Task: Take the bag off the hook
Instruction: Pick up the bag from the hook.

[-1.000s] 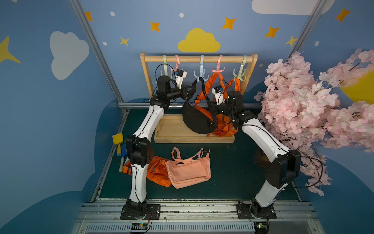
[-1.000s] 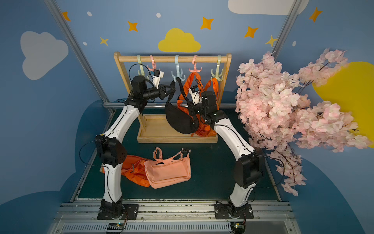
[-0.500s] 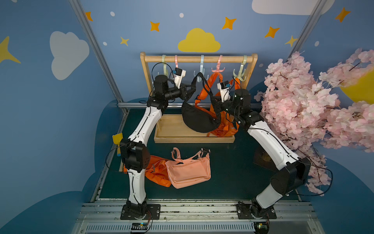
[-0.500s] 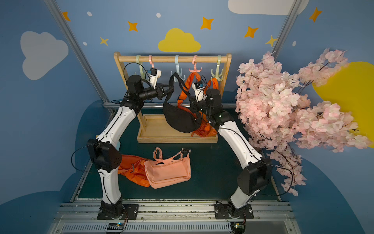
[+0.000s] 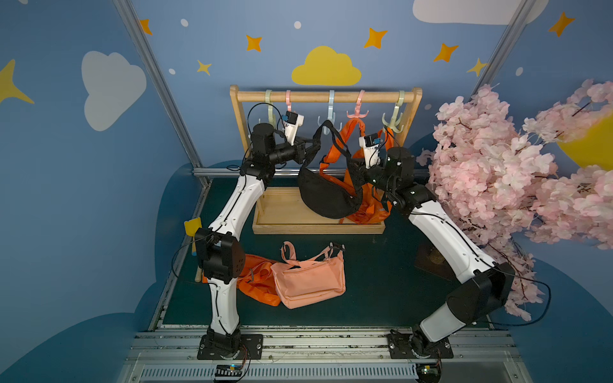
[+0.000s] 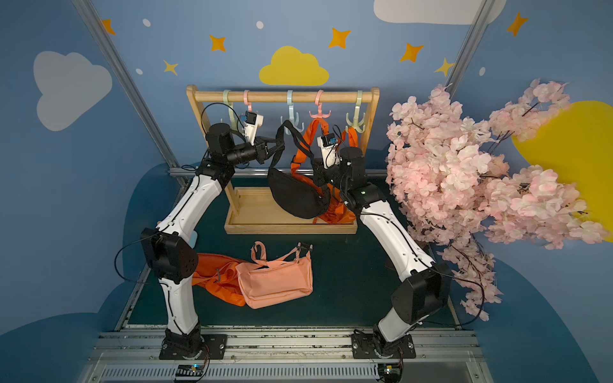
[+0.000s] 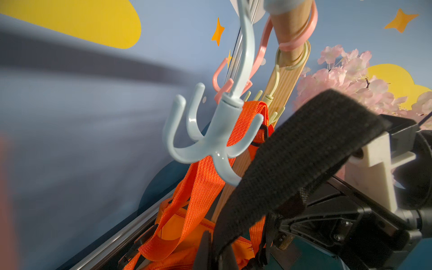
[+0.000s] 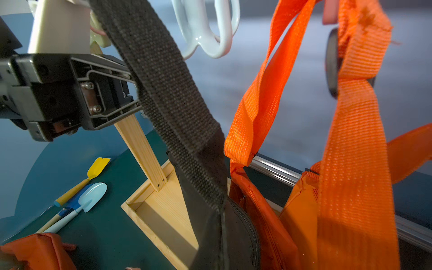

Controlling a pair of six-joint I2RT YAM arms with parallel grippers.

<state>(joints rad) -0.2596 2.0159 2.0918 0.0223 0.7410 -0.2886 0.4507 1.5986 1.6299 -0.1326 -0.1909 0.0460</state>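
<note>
The black bag [image 5: 326, 195] [image 6: 298, 197] hangs by its black strap [image 7: 304, 149] [image 8: 168, 88] in front of the rack. The strap's top loop [image 5: 326, 124] sits level with the pale blue hook [image 5: 330, 116] [image 7: 217, 140] [image 8: 205, 35]. The strap passes just in front of the prongs, and I cannot tell whether it touches one. My left gripper [image 5: 310, 146] [image 6: 277, 146] [image 7: 215, 252] is shut on the strap's left run. My right gripper [image 5: 356, 172] [image 6: 320, 175] [image 8: 219, 245] is shut on the strap where it meets the bag's right end.
An orange bag [image 5: 368, 205] hangs from the pink hook [image 5: 357, 114] right behind the black one. The wooden rack [image 5: 326, 97] stands on its tray base [image 5: 282, 212]. A peach bag [image 5: 308, 278] and another orange bag [image 5: 257, 282] lie on the table. A blossom tree [image 5: 514, 165] crowds the right side. Toy shovels [image 8: 91, 196] lie at the left.
Both grippers have risen and drawn back from the rack with the black strap. The strap's loop and the bag are a little higher.
</note>
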